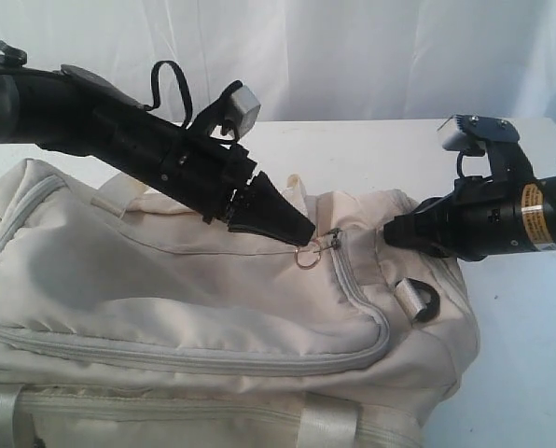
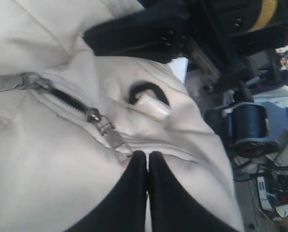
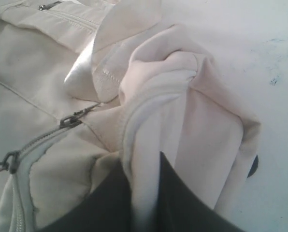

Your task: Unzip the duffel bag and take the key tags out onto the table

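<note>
White draped backdrop (image 1: 353,56) across the upper frame, dark round drum-shaped device (image 2: 248,126), tangled cables (image 2: 274,186) among blurred clutter

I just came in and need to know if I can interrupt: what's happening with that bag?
Both arms are working on the cream duffel bag lying on the white table. The right gripper has its jaws clamped on a fold of fabric at the bag's end. The left gripper is shut on the zipper pull. The zip is open only a crack, showing dark lining. No key tags are in sight.
</note>
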You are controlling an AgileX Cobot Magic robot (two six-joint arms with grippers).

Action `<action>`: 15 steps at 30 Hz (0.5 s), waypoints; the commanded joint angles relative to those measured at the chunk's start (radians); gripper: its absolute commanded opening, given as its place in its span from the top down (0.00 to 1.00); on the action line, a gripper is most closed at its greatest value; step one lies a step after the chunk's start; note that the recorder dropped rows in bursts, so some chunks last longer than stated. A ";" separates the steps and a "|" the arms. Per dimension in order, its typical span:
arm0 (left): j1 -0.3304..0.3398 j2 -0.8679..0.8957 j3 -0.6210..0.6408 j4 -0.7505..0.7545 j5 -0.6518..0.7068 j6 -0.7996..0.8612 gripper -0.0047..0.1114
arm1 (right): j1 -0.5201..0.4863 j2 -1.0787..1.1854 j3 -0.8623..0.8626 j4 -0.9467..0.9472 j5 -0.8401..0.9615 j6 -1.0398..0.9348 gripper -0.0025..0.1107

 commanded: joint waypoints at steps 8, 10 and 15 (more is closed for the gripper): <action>0.003 -0.020 0.005 -0.017 0.104 -0.034 0.96 | -0.002 -0.002 -0.001 -0.006 0.050 -0.010 0.98; -0.001 -0.020 0.005 -0.005 0.104 -0.073 0.96 | -0.002 -0.002 -0.001 -0.006 0.050 -0.010 0.98; -0.038 -0.020 0.005 0.079 0.104 -0.095 0.96 | -0.002 -0.002 -0.001 -0.006 0.052 -0.010 0.98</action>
